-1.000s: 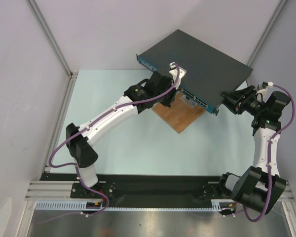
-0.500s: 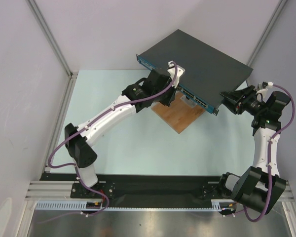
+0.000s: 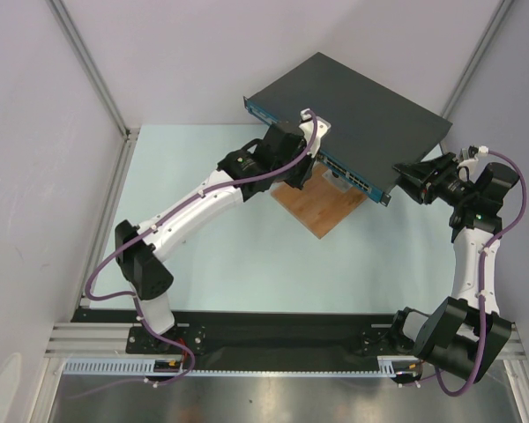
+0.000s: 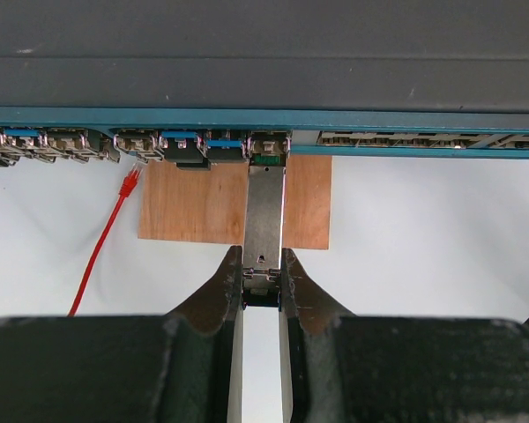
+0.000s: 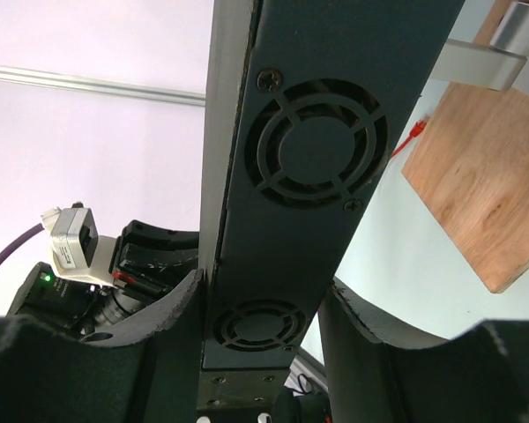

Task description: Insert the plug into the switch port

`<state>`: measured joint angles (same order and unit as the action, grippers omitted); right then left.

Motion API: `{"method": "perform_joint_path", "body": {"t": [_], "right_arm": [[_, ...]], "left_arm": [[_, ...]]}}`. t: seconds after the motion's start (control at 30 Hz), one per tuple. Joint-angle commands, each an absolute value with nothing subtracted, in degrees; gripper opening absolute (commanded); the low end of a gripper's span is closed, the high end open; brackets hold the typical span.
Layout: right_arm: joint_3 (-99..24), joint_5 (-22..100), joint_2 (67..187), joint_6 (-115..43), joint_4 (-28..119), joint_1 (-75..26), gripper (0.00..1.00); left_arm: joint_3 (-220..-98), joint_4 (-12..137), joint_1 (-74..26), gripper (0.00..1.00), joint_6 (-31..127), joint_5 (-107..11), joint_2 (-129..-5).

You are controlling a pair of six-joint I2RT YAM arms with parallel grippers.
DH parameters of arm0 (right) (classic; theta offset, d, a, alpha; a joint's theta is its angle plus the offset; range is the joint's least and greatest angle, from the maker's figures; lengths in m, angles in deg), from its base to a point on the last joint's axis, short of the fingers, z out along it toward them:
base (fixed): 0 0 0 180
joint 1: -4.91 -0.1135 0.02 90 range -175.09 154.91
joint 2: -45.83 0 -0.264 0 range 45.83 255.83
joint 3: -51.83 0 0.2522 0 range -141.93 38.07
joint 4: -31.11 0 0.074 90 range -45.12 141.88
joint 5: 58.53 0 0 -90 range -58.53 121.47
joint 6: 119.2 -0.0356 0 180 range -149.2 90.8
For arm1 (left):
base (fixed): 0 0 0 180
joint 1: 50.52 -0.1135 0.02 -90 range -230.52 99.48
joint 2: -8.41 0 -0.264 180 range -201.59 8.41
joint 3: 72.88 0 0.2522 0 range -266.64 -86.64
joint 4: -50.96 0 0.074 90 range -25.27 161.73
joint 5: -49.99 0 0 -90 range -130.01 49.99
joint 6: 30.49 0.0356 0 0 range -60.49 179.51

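**Left arm almost still; plug nose now at the port mouth**

The switch point(image 3: 353, 110) sits raised above the worktop point(image 3: 247, 256), and its position has not changed over the last second. The right pincer point(image 5: 260, 300) is closed across the switch's vented end panel, one finger on each broad face, bracing it just as it did a second ago.

The left arm point(image 3: 203, 198) has hardly changed either. Seen from above, its wrist has stayed almost still near the blue front strip over the past second.

The wooden board point(image 4: 203, 203) lies beyond the left pincer point(image 4: 262, 264), under the strip. That pincer is pressed together on the tail of the plug point(image 4: 264, 211), a slim metal bar running straight ahead of its fingertips. The plug's far end meets a port point(image 4: 268, 145) directly in front of the pincer and lines up squarely with the opening.

A red cable point(image 4: 106, 233) trails ahead and to the left of the pincer, clear of the plug.

My reading is that the approach is over and insertion has begun. I cannot tell whether the plug is fully seated, so a further straight push probably remains.
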<state>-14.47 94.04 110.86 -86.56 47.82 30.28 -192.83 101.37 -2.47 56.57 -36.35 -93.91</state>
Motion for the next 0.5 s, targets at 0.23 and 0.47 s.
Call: {"method": "perform_joint_path", "body": {"t": [0.23, 0.47], "right_arm": [[-17.04, 91.06, 110.08, -79.03, 43.56, 29.35, 0.00], [-17.04, 91.15, 109.99, -78.86, 43.82, 29.35, 0.00]], "left_arm": [[-194.57, 100.06, -3.85, 0.00, 57.84, -29.64, -93.02], [-195.27, 100.58, -3.94, 0.00, 57.67, -29.38, -94.33]]}}
